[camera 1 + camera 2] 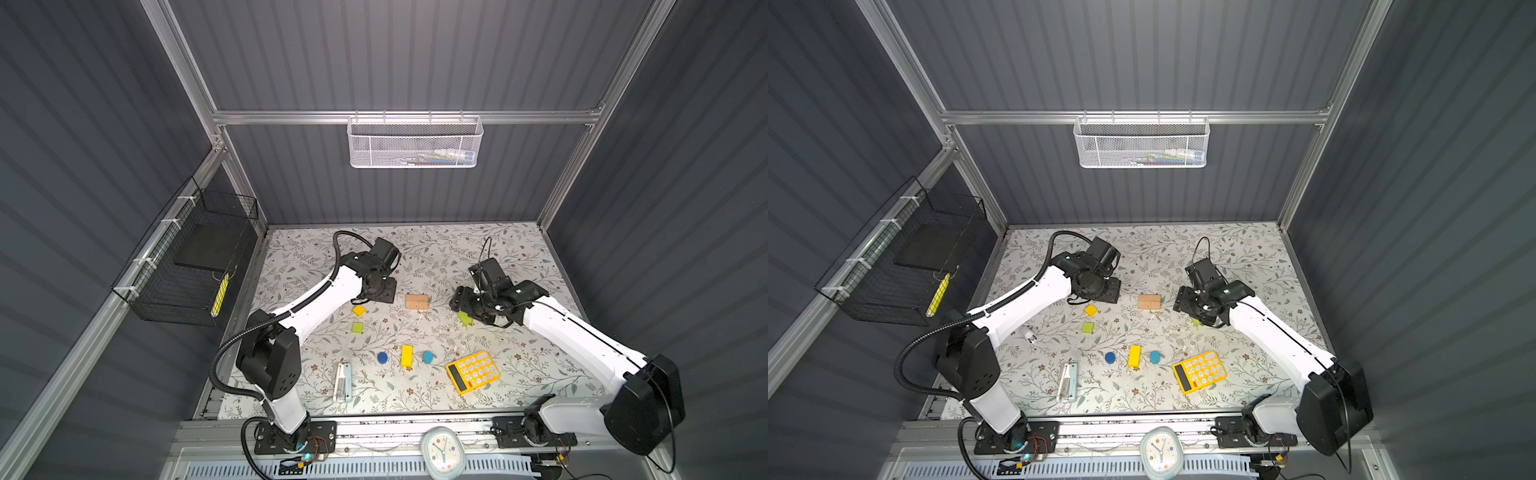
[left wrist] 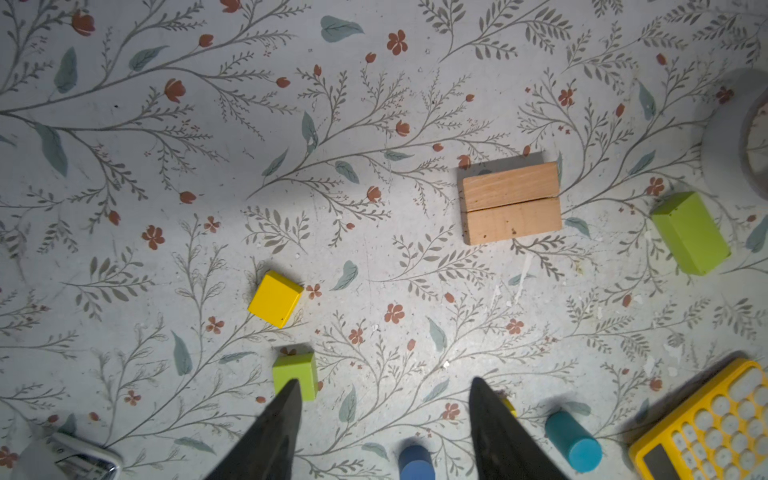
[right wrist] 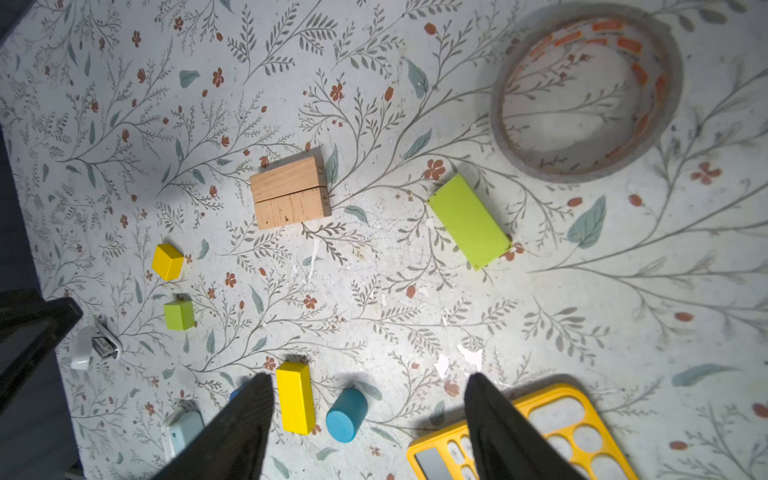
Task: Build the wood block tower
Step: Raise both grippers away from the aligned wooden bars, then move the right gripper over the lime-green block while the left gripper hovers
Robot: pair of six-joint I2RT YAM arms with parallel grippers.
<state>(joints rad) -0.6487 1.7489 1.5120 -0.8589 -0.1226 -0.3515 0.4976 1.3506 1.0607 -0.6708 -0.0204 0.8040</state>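
Well apart: tan bars (image 2: 511, 202), left claw (image 2: 386, 384).

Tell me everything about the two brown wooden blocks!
The two tan wooden bars look like plain, unpainted wood with visible grain. They lie flat on the flowery table, long sides pressed together so that they form one rectangle. Small dark marks show on their end faces. Nothing else touches them.

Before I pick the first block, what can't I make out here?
Lime-green bar: both top views, mostly under the right arm.
Tape roll: left wrist view, cut by the frame edge.
Dark blue cylinder: same view, cut by the edge.
White basket contents: top views, too small.
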